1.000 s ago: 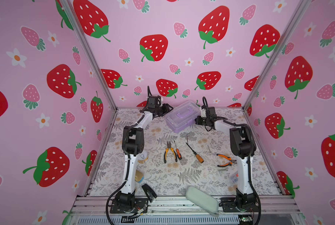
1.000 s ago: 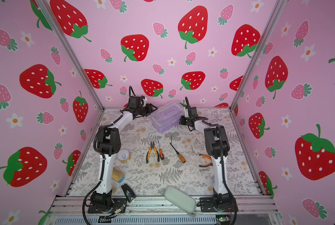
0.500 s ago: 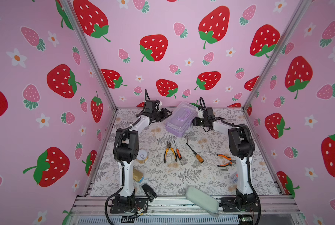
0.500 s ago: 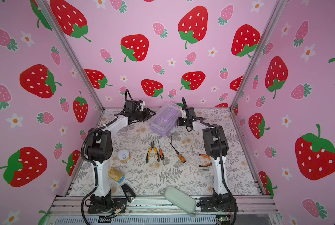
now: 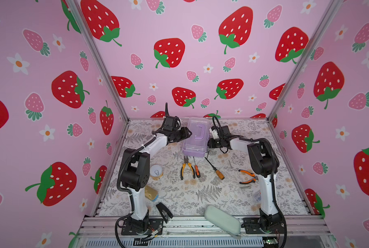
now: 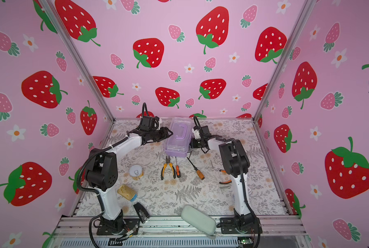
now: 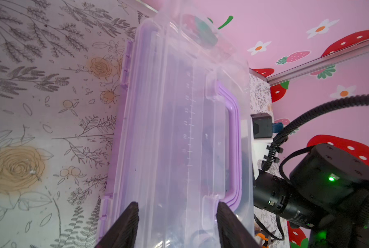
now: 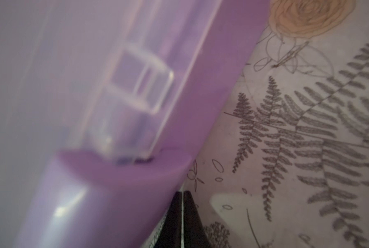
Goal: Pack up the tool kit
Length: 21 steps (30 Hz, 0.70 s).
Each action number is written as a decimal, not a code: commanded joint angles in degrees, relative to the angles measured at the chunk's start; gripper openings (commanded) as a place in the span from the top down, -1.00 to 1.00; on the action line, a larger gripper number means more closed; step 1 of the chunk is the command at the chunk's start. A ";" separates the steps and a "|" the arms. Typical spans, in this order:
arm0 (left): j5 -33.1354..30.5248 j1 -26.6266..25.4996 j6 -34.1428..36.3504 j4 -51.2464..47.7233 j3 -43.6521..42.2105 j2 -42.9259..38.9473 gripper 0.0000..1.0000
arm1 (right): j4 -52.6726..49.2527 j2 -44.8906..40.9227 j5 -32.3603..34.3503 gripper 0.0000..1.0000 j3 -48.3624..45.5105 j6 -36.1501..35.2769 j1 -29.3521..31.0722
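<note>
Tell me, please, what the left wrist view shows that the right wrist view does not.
Left wrist only: the lilac handle, the open left gripper and the right arm beyond. Right wrist only: the shut right gripper and a blurred clear latch, close up. Both: the tool kit case and the floral mat.

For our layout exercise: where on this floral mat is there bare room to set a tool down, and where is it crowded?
Bare: the front-middle strip between the yellow-handled pliers and the pale green pouch, and the back right corner behind the right arm. Crowded: just in front of the tool case, and by the round tin at left.
</note>
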 commanded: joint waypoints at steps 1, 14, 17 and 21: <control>-5.61 -1.37 0.84 -4.54 -0.48 -1.80 -0.39 | 1.95 -4.28 -1.98 0.83 -0.81 -3.39 0.75; -18.82 -1.23 7.65 -17.84 17.88 2.74 -0.77 | 2.37 -9.07 0.61 0.72 -4.30 -5.88 0.57; -20.46 -1.66 11.50 -22.30 25.13 6.17 -0.87 | 4.54 -9.41 -1.21 0.62 -5.32 -4.98 -0.16; -23.54 -2.78 18.32 -31.09 36.88 12.82 -0.98 | 11.82 -9.26 -8.60 0.49 -8.30 0.69 -2.71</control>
